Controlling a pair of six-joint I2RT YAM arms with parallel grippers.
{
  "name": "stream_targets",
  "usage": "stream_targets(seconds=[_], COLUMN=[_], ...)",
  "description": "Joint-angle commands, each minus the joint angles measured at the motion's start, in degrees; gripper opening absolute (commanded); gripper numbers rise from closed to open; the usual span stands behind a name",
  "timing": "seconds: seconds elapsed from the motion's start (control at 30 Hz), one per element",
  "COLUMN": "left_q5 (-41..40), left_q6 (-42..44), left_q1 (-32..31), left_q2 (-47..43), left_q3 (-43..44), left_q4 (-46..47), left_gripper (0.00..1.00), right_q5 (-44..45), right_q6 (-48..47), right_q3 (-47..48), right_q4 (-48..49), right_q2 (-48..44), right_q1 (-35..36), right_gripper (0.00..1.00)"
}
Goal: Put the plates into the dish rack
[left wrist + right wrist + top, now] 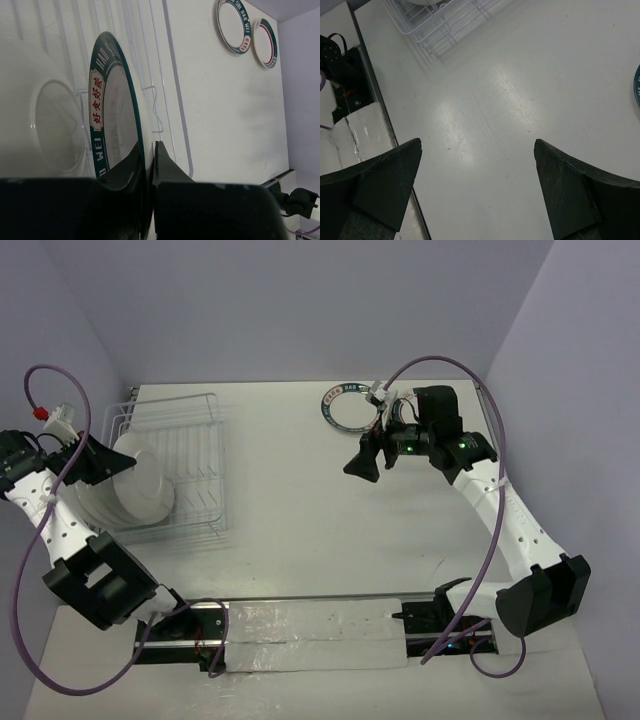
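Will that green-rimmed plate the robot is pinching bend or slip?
Probably stiff: the plate looks round though the left gripper pinches only its rim. Its shiny glaze looks slippery. On edge, it might roll without the dish rack.

The white table (300, 510) carries the wire dish rack (195, 455) at its far left. Near the far right corner a teal-rimmed plate (234, 25) lies flat, a second plate (266, 42) just beside it (their rims not quite meeting).

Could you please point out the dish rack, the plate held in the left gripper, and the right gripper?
dish rack (200, 465): top external view, on its bare wire floor.
held plate (117, 120): left wrist view, on its white inner face.
right gripper (478, 145): right wrist view, midway between its open fingertips.
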Motion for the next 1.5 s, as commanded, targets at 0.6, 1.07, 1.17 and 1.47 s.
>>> stream_targets(seconds=[0.6,1.07,1.17,1.47], left_q5=[-11.6,-39.5,-40.6,-40.5], left_q6=[-10.1,-4.5,-7.6,-9.7], left_q1=[-4.0,-27.2,-28.0,-28.5], left_q2=[-0.3,-12.4,-8.3,-10.4], left_q3=[10.4,8.4,12.0,8.7], left_q4=[16.8,27.4,23.4,27.7], left_gripper=[0.94,0.99,0.99,0.99], right_q5=[10.8,26.8,28.6,36.7], right_q6=[4.8,42.6,48.1,66.0], right_q3=[-1.7,1.3,3.7,12.3], right_q4=[4.7,16.4,20.7,28.8], right_q2=[3.2,24.8,30.5,47.6], right_q1=[-2.6,-10.4,-10.4,-11.0], right_gripper=[1.0,1.0,1.0,1.0])
